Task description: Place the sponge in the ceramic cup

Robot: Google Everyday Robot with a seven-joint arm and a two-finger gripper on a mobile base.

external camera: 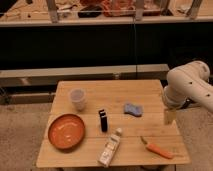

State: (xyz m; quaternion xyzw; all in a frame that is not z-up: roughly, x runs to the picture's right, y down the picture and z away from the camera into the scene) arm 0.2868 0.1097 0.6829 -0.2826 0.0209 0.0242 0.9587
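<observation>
I'm watching the pincer (170, 116) hanging from the white arm (189, 85) at the right edge of the wooden table (150, 90), and I'm not able to tell whether it's apart or together. The blue sponge (133, 109) is lying flat on the table just left of the pincer as I'm seeing it, apart from it. Farther left of the pincer, past the sponge, the ceramic cup (77, 98) is standing upright, well apart from the sponge. Between those two, a little nearer me, a small black block (103, 120) is standing upright. Below the pincer an orange carrot-shaped item (158, 149) is lying near the front right corner; left of that a white tube (110, 147) is lying aslant, and far left an orange bowl (66, 131) is sitting
</observation>
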